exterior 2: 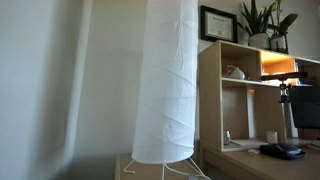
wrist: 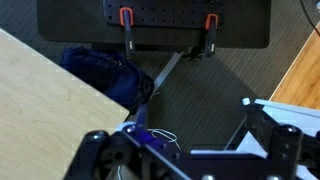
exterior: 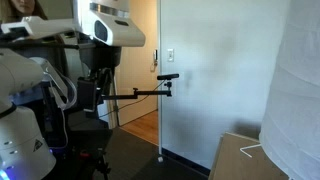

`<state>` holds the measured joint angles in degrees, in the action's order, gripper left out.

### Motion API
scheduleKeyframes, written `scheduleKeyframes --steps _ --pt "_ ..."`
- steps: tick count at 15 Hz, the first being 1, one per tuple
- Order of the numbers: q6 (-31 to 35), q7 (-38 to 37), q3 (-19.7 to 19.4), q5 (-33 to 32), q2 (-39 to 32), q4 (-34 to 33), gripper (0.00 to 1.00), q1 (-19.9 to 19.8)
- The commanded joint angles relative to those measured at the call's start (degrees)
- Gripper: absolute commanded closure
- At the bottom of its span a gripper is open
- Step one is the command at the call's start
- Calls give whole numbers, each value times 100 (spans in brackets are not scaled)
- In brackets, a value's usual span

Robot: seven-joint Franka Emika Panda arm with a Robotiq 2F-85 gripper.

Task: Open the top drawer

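Two jaws (spread apart) hang near a pale wooden surface [wrist: 45, 95].

Soft daylight fills the room. The white lamp shade [exterior 2: 165, 80] looks almost washed out. My wrist view is darker, blurred near my fingers [wrist: 95, 155].

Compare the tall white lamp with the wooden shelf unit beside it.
The lamp is white and rounded; the shelf unit is light wood and boxy. The lamp is one closed surface; the shelf unit has open compartments. The lamp runs past the top of the view; the shelf unit ends lower, carrying plants below a framed picture on the wall. Both stand upright.
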<state>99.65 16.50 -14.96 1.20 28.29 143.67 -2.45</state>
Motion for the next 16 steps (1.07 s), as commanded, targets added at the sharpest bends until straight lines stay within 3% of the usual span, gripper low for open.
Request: scheduleKeyframes --steps 1,16 --pt "-16 56 128 53 -21 -13 0 -143" --pt "33 -47 237 -14 -15 11 0 -127"
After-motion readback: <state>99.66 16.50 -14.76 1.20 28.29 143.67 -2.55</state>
